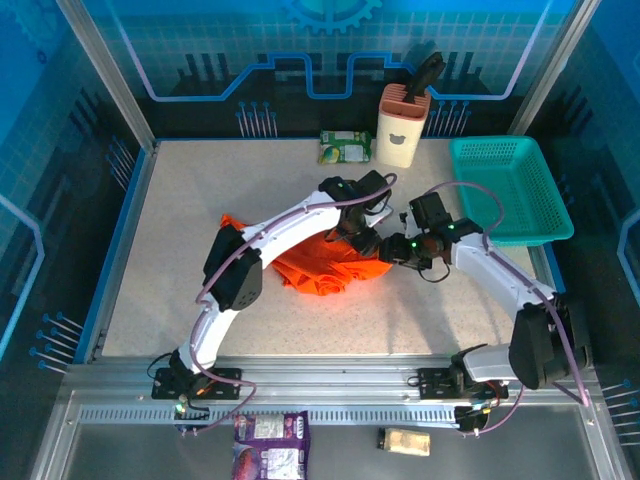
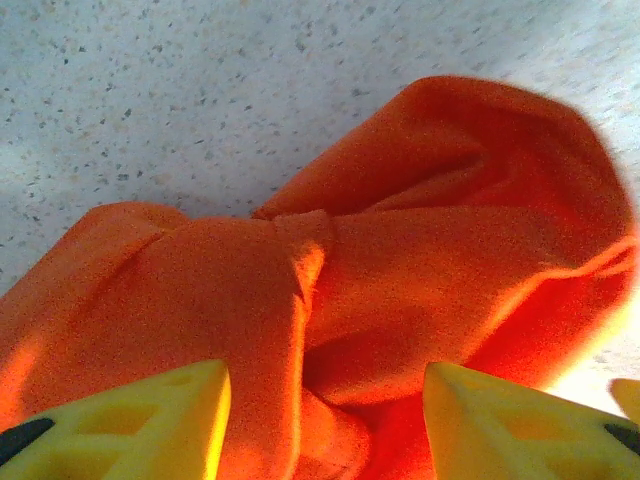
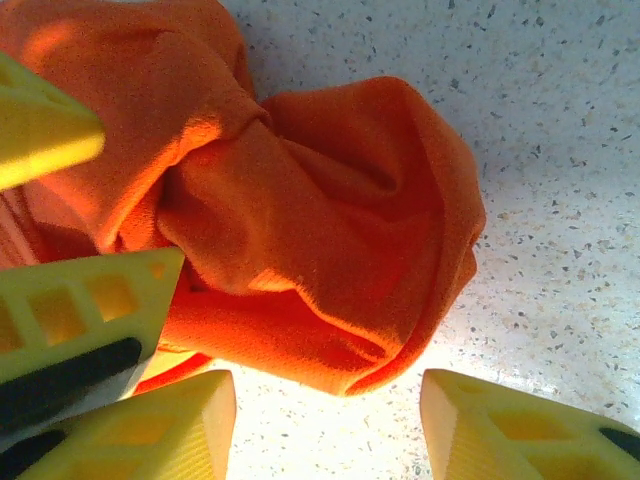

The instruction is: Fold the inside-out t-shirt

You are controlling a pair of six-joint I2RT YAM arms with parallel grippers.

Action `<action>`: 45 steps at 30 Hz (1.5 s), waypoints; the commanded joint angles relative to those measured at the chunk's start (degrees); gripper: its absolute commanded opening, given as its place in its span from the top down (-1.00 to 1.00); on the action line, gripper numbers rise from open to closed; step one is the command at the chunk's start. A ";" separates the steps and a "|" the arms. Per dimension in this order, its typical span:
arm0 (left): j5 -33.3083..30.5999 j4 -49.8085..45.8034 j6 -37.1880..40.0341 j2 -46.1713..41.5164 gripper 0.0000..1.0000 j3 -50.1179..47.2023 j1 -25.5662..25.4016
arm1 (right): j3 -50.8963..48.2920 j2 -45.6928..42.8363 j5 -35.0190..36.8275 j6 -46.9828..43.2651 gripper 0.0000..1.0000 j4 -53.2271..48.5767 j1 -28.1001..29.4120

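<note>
The bright orange thin-cloth t-shirt (image 1: 318,270) is left bunched up on the speckled worktop (image 1: 200,200). The left claw (image 2: 325,372) and right claw (image 3: 328,380) are both seen spread apart, nothing clamped.

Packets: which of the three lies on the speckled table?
The green packet, at the far edge beside the cream holder; the purple packet and tan packet lie on the metal ledge.

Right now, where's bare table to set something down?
Free: wide back-left patch of table between left edge and t-shirt; near strip between t-shirt and table's near edge. Crowded: centre, left gripper and right gripper at the t-shirt; back right, basket.
</note>
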 commanded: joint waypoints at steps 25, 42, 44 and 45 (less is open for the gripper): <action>28.04 21.62 -17.51 -21.43 1.00 -25.60 24.13 | -8.19 0.29 7.22 -5.86 1.00 -4.08 -8.74; 36.28 29.50 -22.49 -28.90 1.00 -37.11 27.14 | 4.57 -2.85 8.93 -0.69 0.29 -9.65 1.80; 36.20 29.04 -21.90 -28.99 1.00 -37.17 26.55 | 7.29 -2.06 9.56 0.14 0.25 -9.92 4.77; 36.06 28.72 -21.63 -28.98 1.00 -37.22 26.32 | 8.69 -1.50 9.76 0.44 0.24 -9.72 6.13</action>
